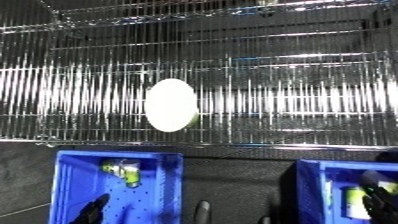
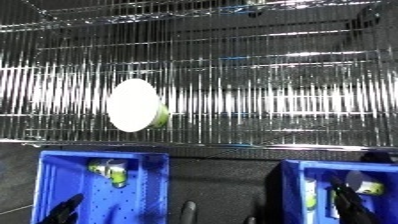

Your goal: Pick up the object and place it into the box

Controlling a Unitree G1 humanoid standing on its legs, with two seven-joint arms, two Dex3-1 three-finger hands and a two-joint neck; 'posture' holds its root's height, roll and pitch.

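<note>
Hand, left (image 1: pixel 91 210): black fingers poke up from the bottom edge over the left bin; only the tips show, can't tell whether spread or curled; nothing seen in it.
Left bin (image 1: pixel 67 175): blue, below the shelf's front edge, at lower left. Inside near the back wall sits a small yellow-green and white item (image 1: pixel 124 172); too blurred to name.
Object (image 1: pixel 171 105): white oval disc with a green edge at its lower right, looks like a lidded container on its side. Rests on the wire shelf, left of centre, above the left bin, well apart from both hands.
Wire shelf (image 1: pixel 293 75): chrome grid, fills the upper two thirds of the view; front rail runs just above the bins.
Right bin (image 2: pixel 298 192): blue, lower right, partly cut off; yellow-green items (image 2: pixel 368 188) inside.
Hand, right (image 2: pixel 342 202): dark fingers inside the right bin beside those items; contact unclear, finger state can't tell.
</note>
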